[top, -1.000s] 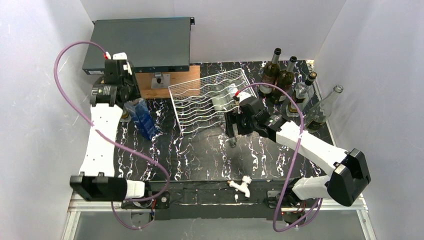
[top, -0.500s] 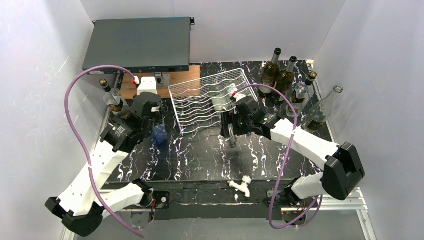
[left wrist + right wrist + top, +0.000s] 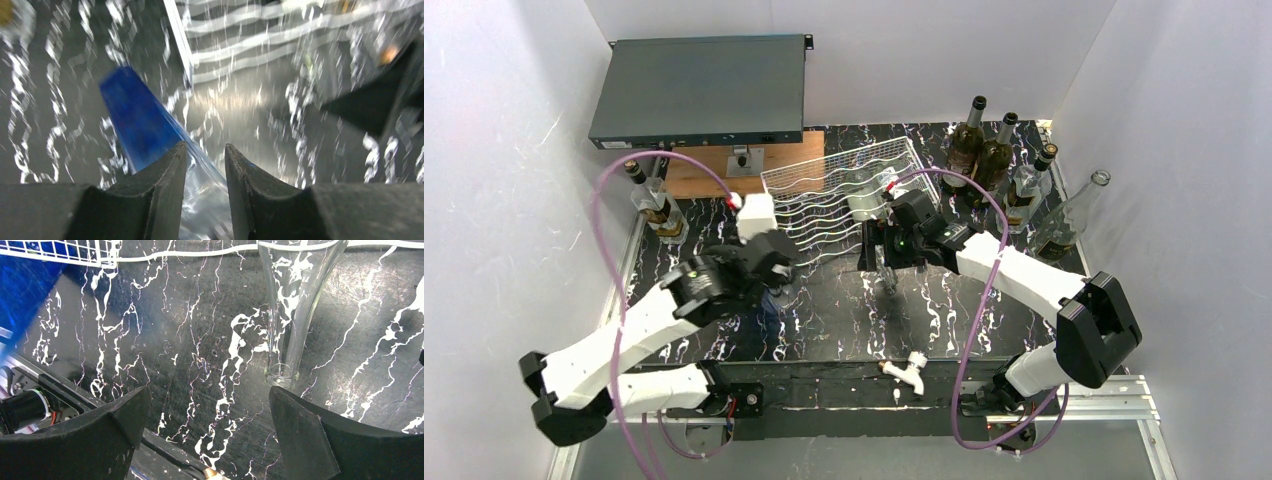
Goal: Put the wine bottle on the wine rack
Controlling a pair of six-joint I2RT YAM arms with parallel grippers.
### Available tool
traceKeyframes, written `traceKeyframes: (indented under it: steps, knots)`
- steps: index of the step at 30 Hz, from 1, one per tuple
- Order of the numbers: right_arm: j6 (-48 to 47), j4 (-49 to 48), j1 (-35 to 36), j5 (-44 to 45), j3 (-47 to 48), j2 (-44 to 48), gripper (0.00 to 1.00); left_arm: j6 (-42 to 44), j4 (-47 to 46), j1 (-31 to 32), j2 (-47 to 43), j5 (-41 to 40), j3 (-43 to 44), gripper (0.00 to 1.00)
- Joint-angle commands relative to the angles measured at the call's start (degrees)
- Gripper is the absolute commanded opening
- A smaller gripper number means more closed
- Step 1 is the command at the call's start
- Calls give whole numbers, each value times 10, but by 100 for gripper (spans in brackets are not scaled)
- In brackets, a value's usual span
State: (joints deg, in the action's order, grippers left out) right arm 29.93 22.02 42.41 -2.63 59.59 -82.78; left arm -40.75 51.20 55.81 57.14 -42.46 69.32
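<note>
Left tool (image 3: 205, 147) clamped narrow on neck of blue wine bottle (image 3: 135, 115); view smeared. Long axis runs away from tool, base farthest, beside near-left corner of wine rack (image 3: 824, 205), above desk (image 3: 824, 320). Top view: arm hides most of it. Right tool (image 3: 207, 395) wide, holding nothing.

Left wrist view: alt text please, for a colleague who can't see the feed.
The left gripper is clamped on a blue bottle whose clear end sits between the jaws, its blue body pointing up and left over the black marbled table. The white wire wine rack lies beyond it across the top; the picture is motion-blurred.
</note>
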Motion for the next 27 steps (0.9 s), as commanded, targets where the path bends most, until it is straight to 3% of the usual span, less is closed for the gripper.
traceKeyframes:
  steps: [1,6,8,11,16,17,22,24,27]
  knots:
    - [5,-21,-5,-5,27,-3,97,-161,97,43,47,88,-45,0]
    - [3,-26,-6,-1,19,-6,97,-203,63,72,64,99,-76,0]
    - [0,-30,-6,-4,13,-8,97,-178,-14,72,65,116,-109,0]
    - [-39,-33,-2,-23,3,-14,98,-160,-42,72,72,123,-110,0]
    - [-91,-35,39,-33,-18,-2,98,-80,-4,16,88,200,-52,0]
    - [-91,-43,52,-30,-24,0,98,-79,-1,0,72,206,-55,7]
    - [-67,-115,138,-11,-45,-9,98,-48,20,-88,-12,235,-57,71]
    - [-60,-136,180,16,-38,-27,98,-29,53,-104,-31,210,-32,86]
    - [-59,-154,238,75,-12,-52,98,-4,114,-110,-48,153,20,96]
